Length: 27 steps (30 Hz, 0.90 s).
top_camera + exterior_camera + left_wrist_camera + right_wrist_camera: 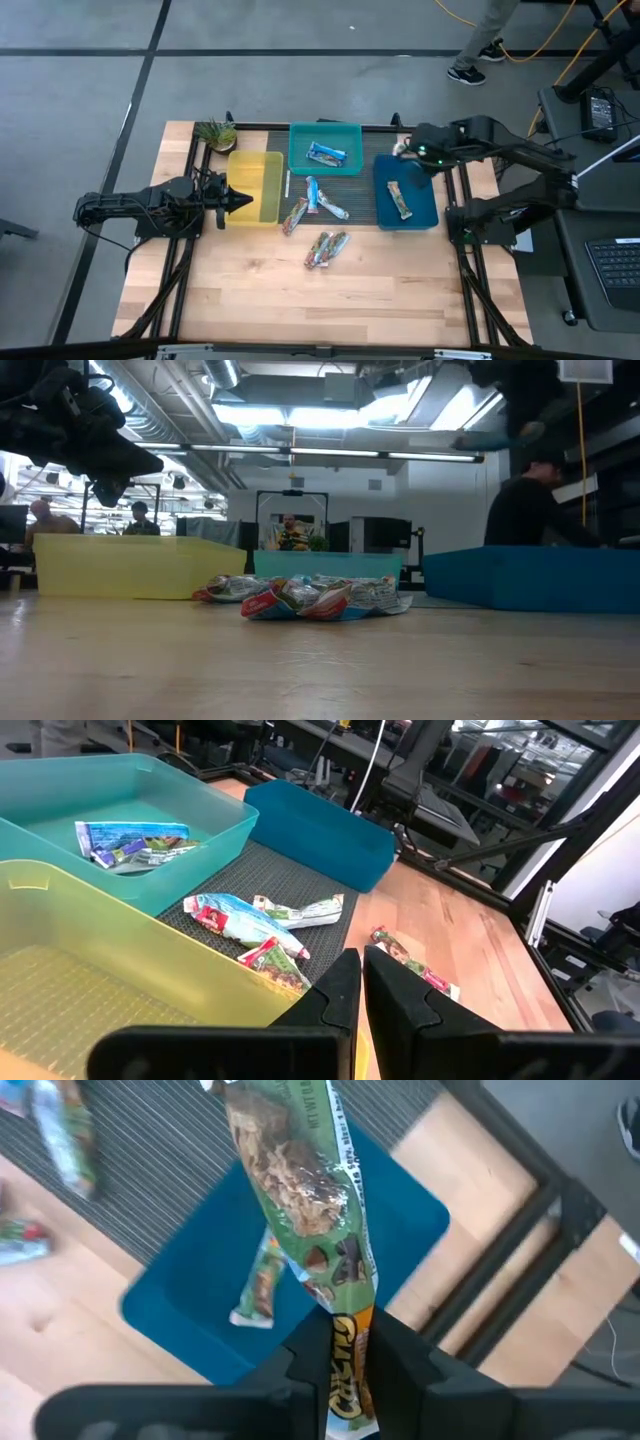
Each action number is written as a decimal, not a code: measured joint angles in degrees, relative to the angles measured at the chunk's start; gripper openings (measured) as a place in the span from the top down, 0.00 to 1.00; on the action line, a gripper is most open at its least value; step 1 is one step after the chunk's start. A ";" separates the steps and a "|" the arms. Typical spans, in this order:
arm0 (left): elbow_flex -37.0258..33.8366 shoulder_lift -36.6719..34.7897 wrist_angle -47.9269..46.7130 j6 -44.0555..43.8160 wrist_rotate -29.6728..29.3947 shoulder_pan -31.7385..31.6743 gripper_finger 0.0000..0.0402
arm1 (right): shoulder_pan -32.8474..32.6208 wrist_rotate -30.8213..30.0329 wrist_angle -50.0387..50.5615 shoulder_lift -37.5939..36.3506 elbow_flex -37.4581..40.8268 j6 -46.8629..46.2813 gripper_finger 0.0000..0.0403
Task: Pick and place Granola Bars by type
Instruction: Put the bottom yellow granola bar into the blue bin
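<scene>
Granola Bars (316,212): sorted in part; five lay loose on the table between the bins, four sat in bins or in a gripper.
Left gripper (238,201): hung over the yellow bin's near end, fingers (395,995) pressed together with nothing between them. This arm looked idle.
Yellow bin (255,186): no bar seen in it from above or from the left wrist view.
Loose bars, left group: a reddish-brown bar (294,217) just beside the yellow bin, touching a blue-white bar (313,193); another blue-white one (335,209) lay next to that.
Loose bars, near group: two wrappers (326,248) side by side on the bare wood, closer to the table's front edge; types hard to tell.
Teal bin (352,133): two bars inside, a blue-white one and another against it.
Blue bin (428,212): one tan-green bar (400,199) lying flat in it.
Right gripper (410,150): raised above the blue bin's far end, clamped on one end of a tan-green bar (305,1190) that hung toward the bin.
Progress (judged): three bars placed, a fourth about to be released; five left, yellow bin not yet served.
</scene>
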<state>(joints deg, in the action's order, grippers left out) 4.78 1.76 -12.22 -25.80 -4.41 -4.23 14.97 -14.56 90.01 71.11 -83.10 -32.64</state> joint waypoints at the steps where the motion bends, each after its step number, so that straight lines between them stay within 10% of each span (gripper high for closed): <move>1: 0.00 0.00 -0.01 0.00 -0.08 0.02 0.97 | 0.51 0.08 -0.22 -1.13 1.73 -0.11 0.85; 27: 0.00 0.00 0.27 -0.63 -4.76 0.00 0.97 | 14.74 8.63 -31.85 -2.18 39.31 11.58 0.85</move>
<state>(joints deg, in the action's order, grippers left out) 4.78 1.76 -11.95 -26.44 -9.17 -4.23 29.72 -5.93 58.15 68.93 -43.79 -21.07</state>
